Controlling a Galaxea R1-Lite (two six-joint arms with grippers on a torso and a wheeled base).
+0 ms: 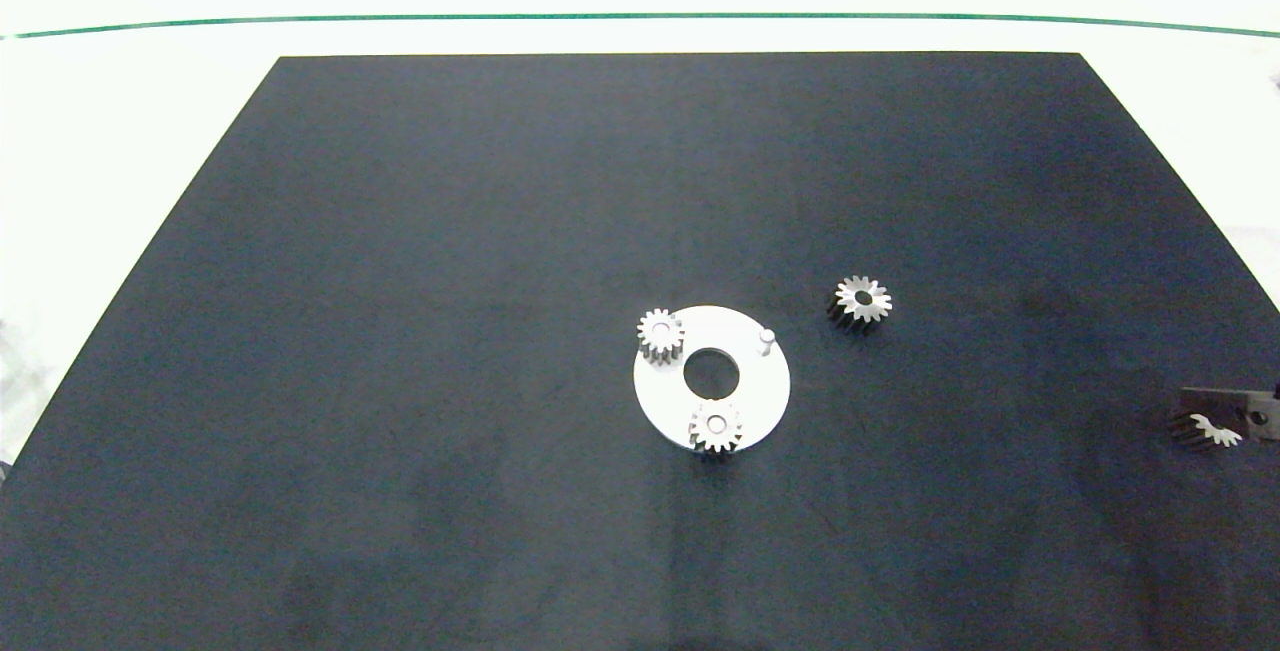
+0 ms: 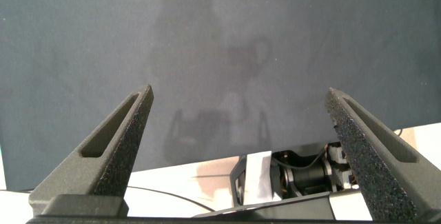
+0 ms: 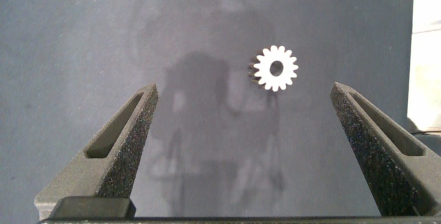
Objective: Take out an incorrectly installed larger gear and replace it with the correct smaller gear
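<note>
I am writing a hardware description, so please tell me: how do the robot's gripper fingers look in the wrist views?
The left gripper and the right gripper look alike. Each has two dark grey fingers with a rough, grainy texture, wedge-shaped, each with a long slot along its upper face. Behind the left gripper, a black motor-like part with thin black cables shows. No markings are visible.

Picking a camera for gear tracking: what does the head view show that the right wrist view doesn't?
Head only: white round plate carrying two small silver gears and a bare pin; the wide pointed-tooth silver gear lying off it. Right wrist only: that the right gripper is open. Both: small silver gear, black mat.
</note>
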